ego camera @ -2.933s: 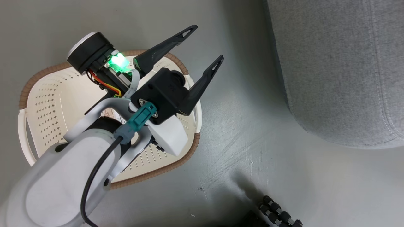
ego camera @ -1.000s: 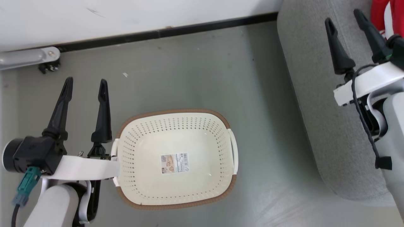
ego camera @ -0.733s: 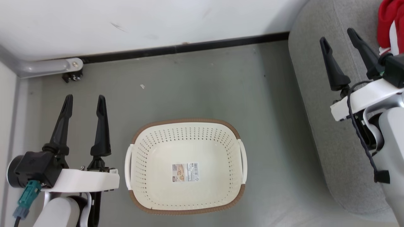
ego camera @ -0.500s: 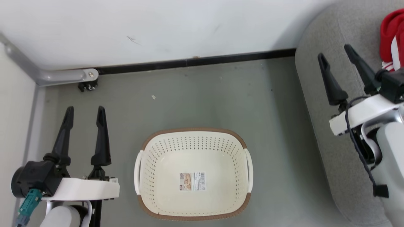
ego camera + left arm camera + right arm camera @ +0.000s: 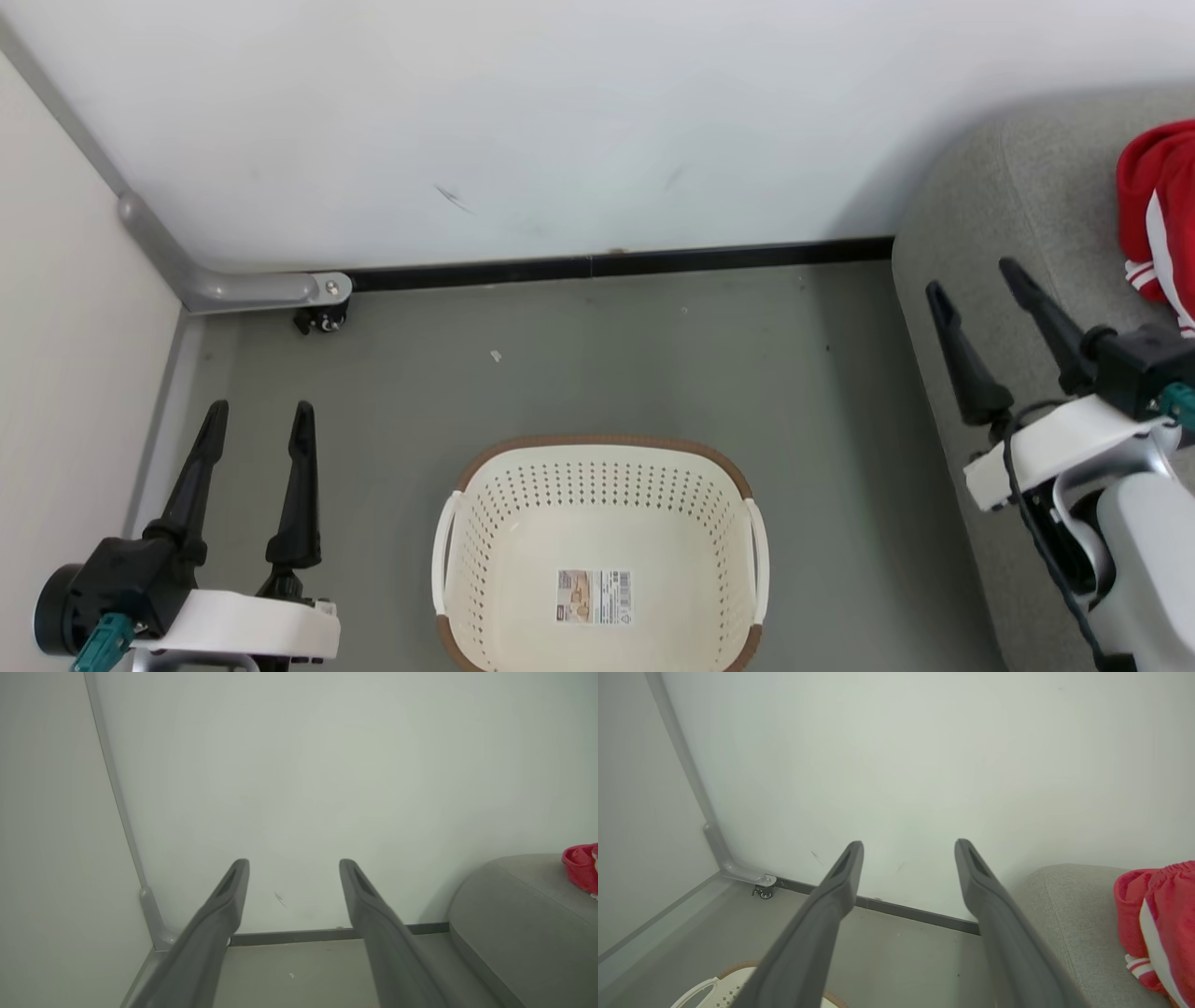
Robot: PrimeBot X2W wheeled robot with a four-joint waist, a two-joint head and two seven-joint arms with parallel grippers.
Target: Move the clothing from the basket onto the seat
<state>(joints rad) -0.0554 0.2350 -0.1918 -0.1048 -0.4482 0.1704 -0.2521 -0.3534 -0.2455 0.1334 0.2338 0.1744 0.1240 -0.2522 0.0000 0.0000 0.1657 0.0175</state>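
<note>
Basket: the basket (image 5: 602,441) stands on the grey floor (image 5: 607,355) at the bottom middle of the head view, mouth up, its near part cut off by the frame.
Basket contents: a paper label (image 5: 595,597) lies flat on the bare cream bottom.
Basket axis: the two white handles sit at its left and right ends, so its visible length runs side to side, parallel to the black skirting (image 5: 616,266) of the white wall (image 5: 560,121).
Clothing: the clothing (image 5: 1153,215) lies bunched on the seat (image 5: 1008,215) at the right edge of the head view, well apart from the basket.
Clothing axis: a white stripe runs roughly up and down that view; the frame cuts the heap, so I cannot tell its full long axis.
Seat: its rounded end is near the wall and its side runs down the right of the view.
Left arm: the left pincer (image 5: 261,408) hangs over the floor left of the basket, fingers pointing at the wall, spread wide, holding nothing.
Right arm: the right pincer (image 5: 971,275) hangs over the seat's left edge, near the clothing but apart from it, fingers leaning slightly left, spread wide, holding nothing.
</note>
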